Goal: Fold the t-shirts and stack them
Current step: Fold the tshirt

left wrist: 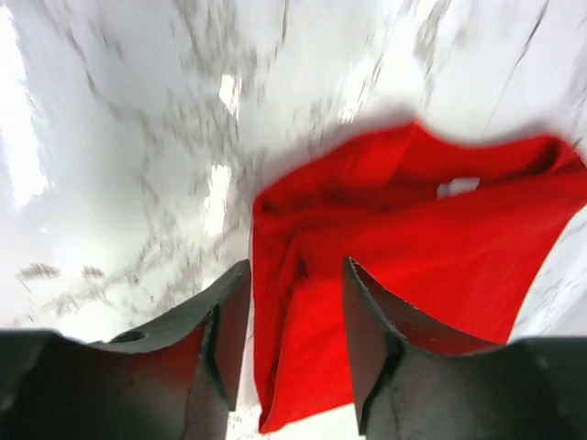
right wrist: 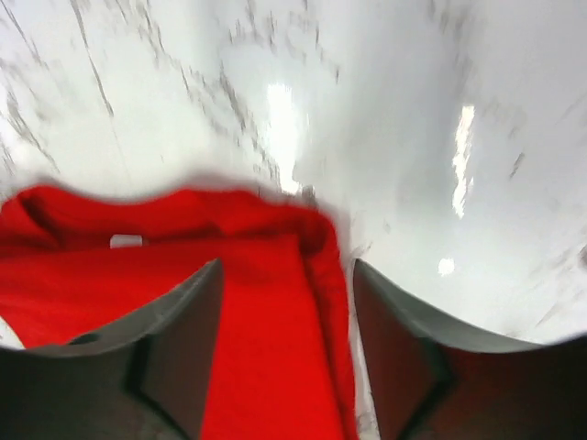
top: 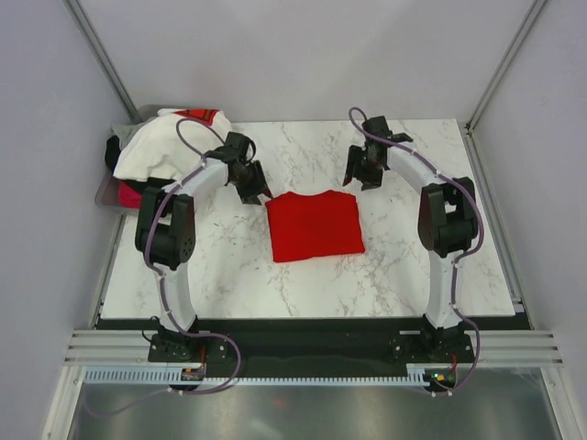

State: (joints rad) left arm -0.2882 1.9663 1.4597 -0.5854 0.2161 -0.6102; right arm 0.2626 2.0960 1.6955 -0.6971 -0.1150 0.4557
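Left gripper (top: 260, 193), top view: hangs at the far-left corner of the red t-shirt (top: 315, 227), jaws apart, clamping nothing; contact with the cloth not discernible from here. Right gripper (top: 364, 181), same view: sits just beyond the shirt's far-right corner, jaws likewise parted, nothing held. Red t-shirt: lies folded into a near-square packet, flat on the marble table (top: 413, 266), about midway between the two arms. Far-left corner of the table: grey tray (top: 104, 200) carrying a heap of cloth. White t-shirt (top: 168, 147) with a red mark on top, draped over the tray's edge; black t-shirt (top: 113, 151) showing at the left of the heap; pink t-shirt (top: 129, 195) peeking out underneath. Left wrist view: both fingers (left wrist: 225, 321) dark, spread wide, aimed at the shirt's edge; red cloth visible in the gap and running off to the right, rumpled in folds, small white label (left wrist: 459, 186) at the neckline; bare marble to the left. Nothing pinched. Right wrist view: fingers (right wrist: 179, 348) spread too, framing the shirt's corner; red cloth filling the lower left, white label near its upper edge, marble beyond and to the right. Blurred view; cannot tell whether touching or just above.
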